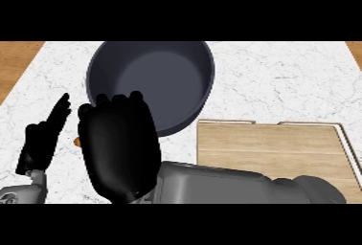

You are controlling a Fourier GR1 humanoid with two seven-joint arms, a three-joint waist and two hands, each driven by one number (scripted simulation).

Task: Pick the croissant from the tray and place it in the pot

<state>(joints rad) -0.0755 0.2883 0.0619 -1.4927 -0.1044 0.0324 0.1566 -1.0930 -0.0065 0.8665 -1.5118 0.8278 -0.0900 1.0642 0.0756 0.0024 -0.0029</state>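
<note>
The robot's right hand (pixel 118 148), black, fingers curled, hangs just short of the round dark-grey metal pot (pixel 151 81), probably to carry the croissant (pixel 76 141) (only an orange sliver peeks out at its left edge) over the rim. The left hand (pixel 44 136) rests open, fingers up, on the white marbled counter (pixel 283 81); the pale wooden tray (pixel 272 150) sits bare.

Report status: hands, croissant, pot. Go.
Right hand curled at the pot's near rim, only an orange sliver of croissant showing beside it. Left hand open, resting at left. Pot inside bare; tray bare. Nothing blocking.
</note>
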